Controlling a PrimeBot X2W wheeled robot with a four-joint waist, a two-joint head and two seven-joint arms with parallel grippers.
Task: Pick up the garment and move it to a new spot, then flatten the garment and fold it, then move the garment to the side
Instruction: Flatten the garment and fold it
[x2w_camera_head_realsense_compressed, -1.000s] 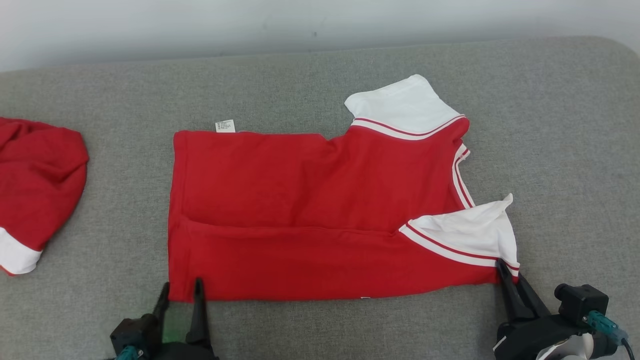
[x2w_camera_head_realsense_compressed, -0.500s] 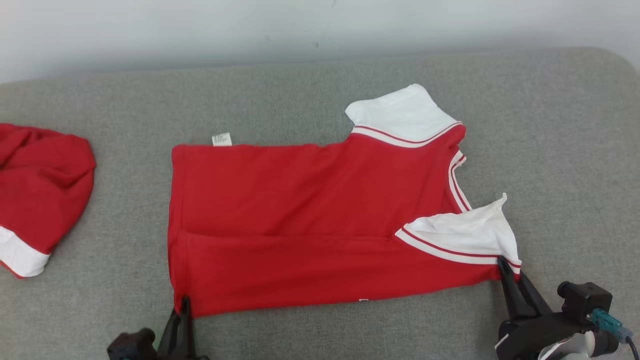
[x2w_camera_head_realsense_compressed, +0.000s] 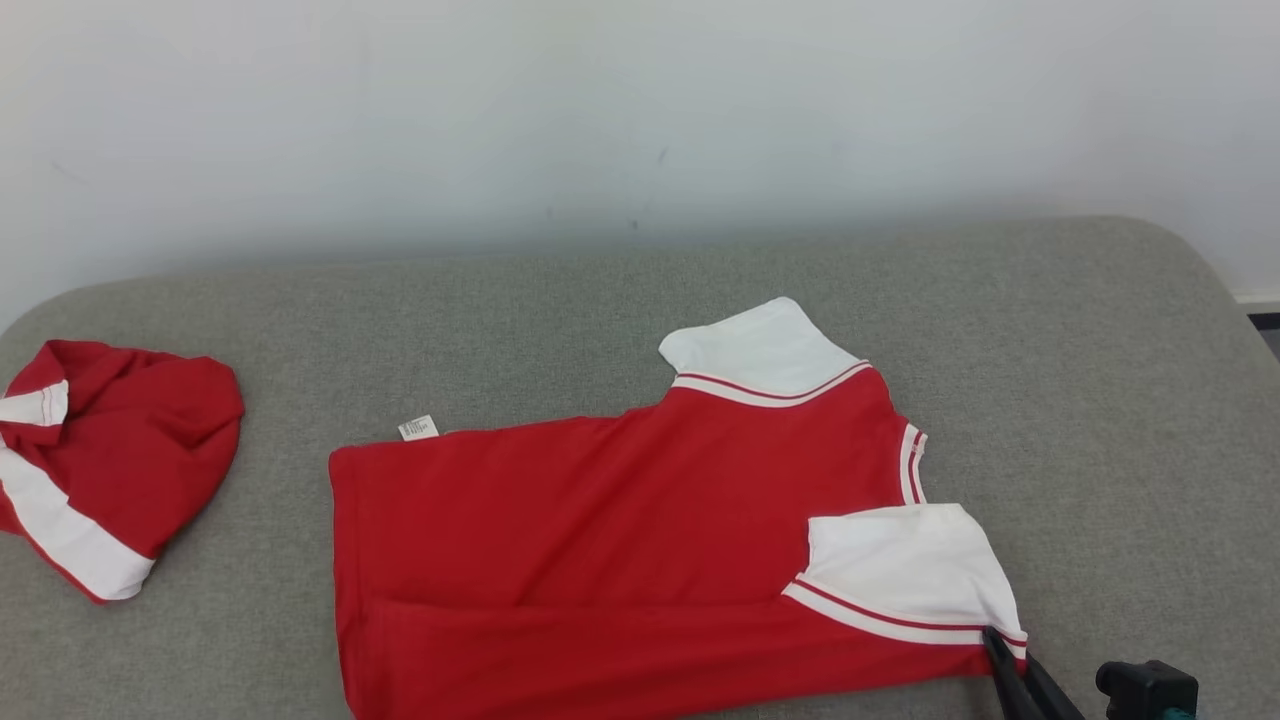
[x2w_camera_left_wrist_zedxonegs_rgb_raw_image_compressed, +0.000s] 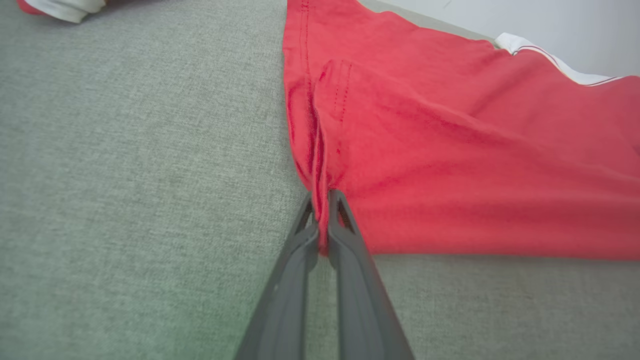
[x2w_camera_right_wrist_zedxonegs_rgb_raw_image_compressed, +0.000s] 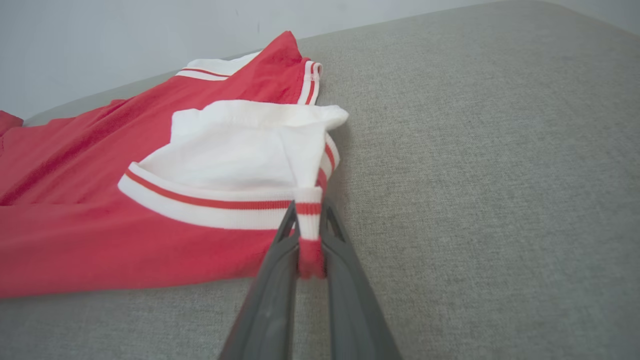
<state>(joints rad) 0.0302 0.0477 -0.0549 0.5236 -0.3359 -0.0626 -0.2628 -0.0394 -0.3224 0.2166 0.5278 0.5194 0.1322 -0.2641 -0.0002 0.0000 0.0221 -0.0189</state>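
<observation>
"Here, what has changed at the near edge?" asks the student.

"The left gripper (x2w_camera_left_wrist_zedxonegs_rgb_raw_image_compressed: 322, 197), whose fingers stood apart astride the hem corner a second ago, is now clamped on that corner of the red garment (x2w_camera_head_realsense_compressed: 620, 560); the left wrist view shows cloth bunched between the two tips. The right gripper (x2w_camera_right_wrist_zedxonegs_rgb_raw_image_compressed: 309, 207) is likewise closed on the striped cuff corner of the near white sleeve (x2w_camera_head_realsense_compressed: 905, 570), as it was before."

"And the garment itself?"

"It lies spread on the grey padded surface (x2w_camera_head_realsense_compressed: 500, 320), neck end to the right, a lengthwise crease along its near part, care label (x2w_camera_head_realsense_compressed: 418, 428) at its far hem. The near sleeve, peaked and crumpled a second ago, now lies flatter. A second red-and-white garment (x2w_camera_head_realsense_compressed: 110, 460) sits well apart at the left."

"Has the cloth moved up the surface?"

"No, it has been pulled nearer the robot. The head view has shifted, more of the pale wall (x2w_camera_head_realsense_compressed: 640, 120) entering at the top, so the camera has moved; the garment's drop in the frame follows only partly from that."

"Meaning for the task?"

"Both near corners are secured, so the grasp step appears complete. The next move likely calls for a release of both corners, the garment left in place."
</observation>
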